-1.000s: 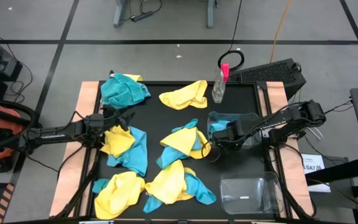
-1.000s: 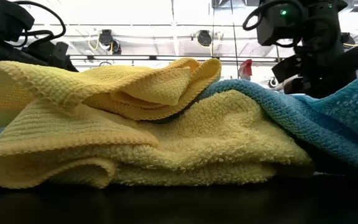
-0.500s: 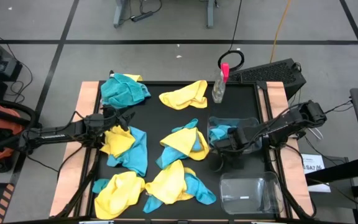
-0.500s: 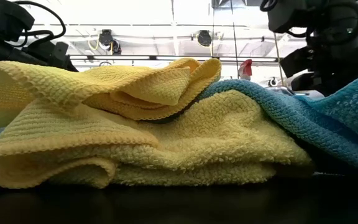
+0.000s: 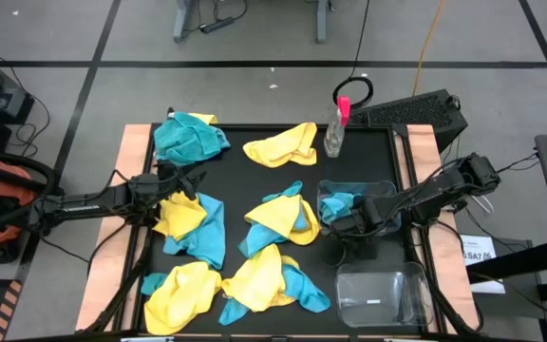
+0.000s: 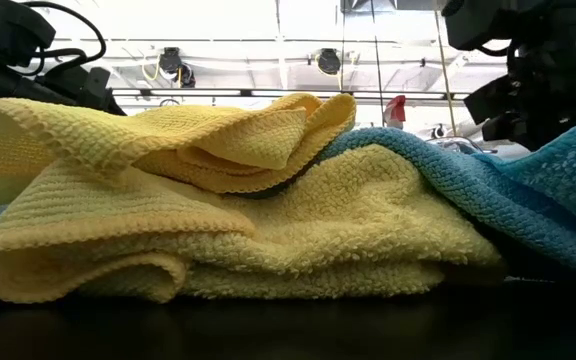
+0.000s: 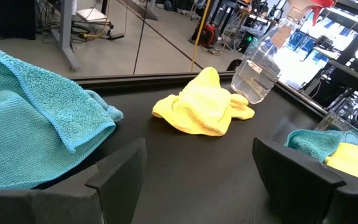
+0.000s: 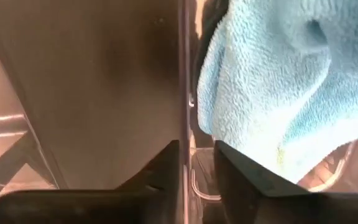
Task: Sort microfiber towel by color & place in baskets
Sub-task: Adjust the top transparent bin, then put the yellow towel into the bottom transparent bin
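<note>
Yellow and teal microfiber towels (image 6: 268, 230): looped, nubby cloth, matt. Black tabletop (image 7: 185, 168): smooth, slight sheen. Clear rectangular plastic basket (image 5: 378, 296): glossy, see-through. Spray bottle (image 7: 263, 65): clear plastic.

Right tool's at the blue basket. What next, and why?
Probably lift the right tool away from the basket and toward the nearest mixed pile: a blue towel lies inside, while the other basket looks empty.
</note>
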Controlling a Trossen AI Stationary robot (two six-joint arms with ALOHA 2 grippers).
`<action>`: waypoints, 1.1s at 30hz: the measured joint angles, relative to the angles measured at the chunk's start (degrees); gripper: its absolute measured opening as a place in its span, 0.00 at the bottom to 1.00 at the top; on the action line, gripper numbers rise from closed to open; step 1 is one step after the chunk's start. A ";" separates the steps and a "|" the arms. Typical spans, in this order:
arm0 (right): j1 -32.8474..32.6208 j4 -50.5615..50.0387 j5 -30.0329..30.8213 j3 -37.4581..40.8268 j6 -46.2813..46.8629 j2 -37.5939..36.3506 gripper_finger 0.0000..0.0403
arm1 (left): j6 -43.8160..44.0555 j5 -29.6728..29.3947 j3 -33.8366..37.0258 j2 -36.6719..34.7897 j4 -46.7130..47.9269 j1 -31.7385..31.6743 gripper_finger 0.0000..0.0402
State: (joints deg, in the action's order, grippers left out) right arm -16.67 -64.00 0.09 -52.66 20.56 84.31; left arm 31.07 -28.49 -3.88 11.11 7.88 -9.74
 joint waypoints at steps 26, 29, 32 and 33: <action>5.28 14.28 19.22 -19.12 -21.26 -8.68 0.62 | 0.00 -0.02 0.00 0.00 0.00 0.00 0.74; 10.27 20.85 18.57 -19.12 -26.54 -7.95 0.62 | -0.02 -0.01 -0.01 0.00 -0.01 0.00 0.74; 16.06 25.92 15.33 -19.12 -30.01 -6.15 0.62 | 0.00 0.00 0.00 0.01 0.00 -0.01 0.74; 18.01 27.97 14.40 -19.12 -30.54 -5.30 0.62 | 0.00 0.00 0.00 0.00 0.00 -0.01 0.74</action>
State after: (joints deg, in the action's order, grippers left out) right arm 1.34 -36.03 14.50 -71.79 -9.99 79.01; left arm 31.07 -28.49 -3.88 11.11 7.88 -9.76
